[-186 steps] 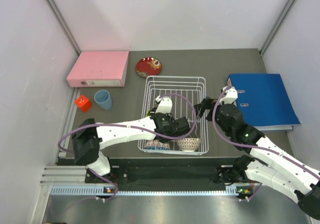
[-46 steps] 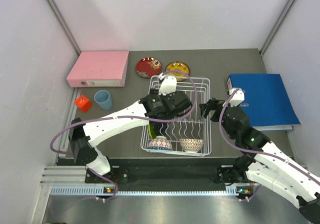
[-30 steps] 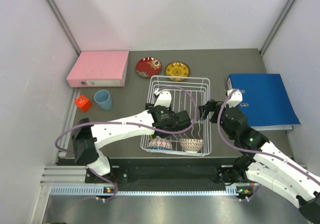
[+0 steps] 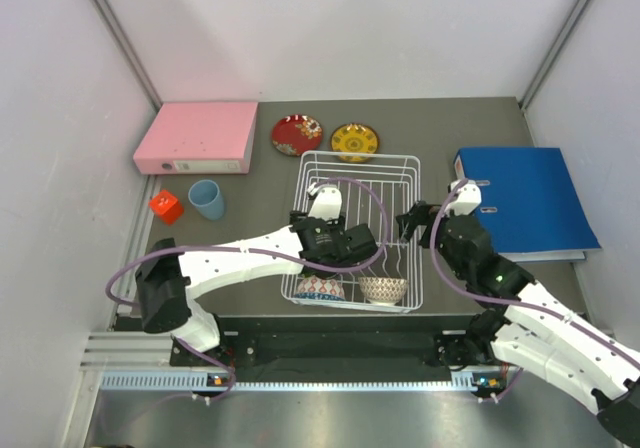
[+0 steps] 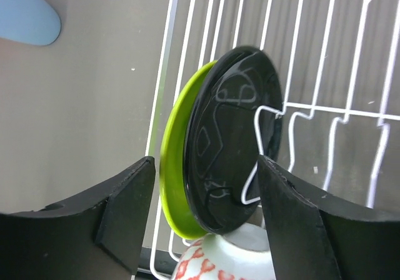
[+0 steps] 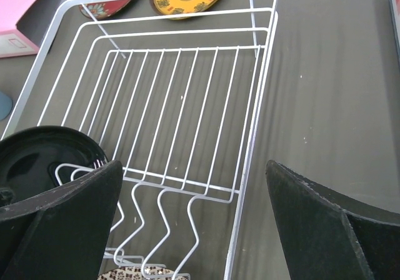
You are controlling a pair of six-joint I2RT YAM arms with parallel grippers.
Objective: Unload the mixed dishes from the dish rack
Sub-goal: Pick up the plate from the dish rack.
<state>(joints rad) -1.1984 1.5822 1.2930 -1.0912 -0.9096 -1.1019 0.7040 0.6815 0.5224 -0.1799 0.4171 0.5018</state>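
Note:
A lime green plate (image 5: 178, 167) and a black plate stand on edge in the divider wires of the white dish rack (image 4: 355, 155). My left gripper (image 5: 203, 214) is open and straddles them, with a gap on each side. Just below the plates is a patterned bowl (image 4: 318, 288), and a beige patterned bowl (image 4: 381, 288) sits beside it in the rack's near end. My right gripper (image 6: 194, 224) hangs open over the rack's right rim (image 6: 265, 74). A dark red plate (image 4: 297, 133), a yellow plate (image 4: 354, 141) and a pale blue cup (image 4: 207, 199) rest on the table.
A pink binder (image 4: 198, 136) lies at the back left and a blue binder (image 4: 525, 200) at the right. A small red cube (image 4: 166, 206) sits beside the cup. Grey walls close in both sides and the back.
The yellow plate has left the rack and now lies beside the dark red one. My left gripper has pulled back from the rack's far end to the green plate. The right arm has barely moved.

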